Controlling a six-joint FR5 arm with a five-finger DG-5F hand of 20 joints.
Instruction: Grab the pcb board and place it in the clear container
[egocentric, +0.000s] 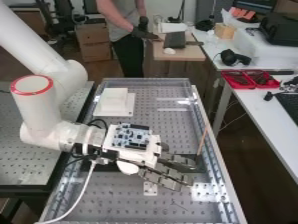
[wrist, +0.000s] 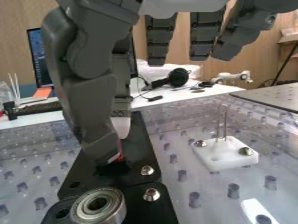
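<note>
Glossy, dotted benchtop (egocentric: 100, 200) | matte black plate (wrist: 143, 142) | round metal bearing (wrist: 116, 204) | hand (egocentric: 163, 179) open

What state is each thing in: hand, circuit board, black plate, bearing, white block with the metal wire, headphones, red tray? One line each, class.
hand: open, fingers extended
circuit board: face up, on top of the hand's mount
black plate: lying flat
bearing: lying flat, hole uppermost
white block: lying flat, wire upright
headphones: resting on the side table
red tray: uncovered, things inside
</note>
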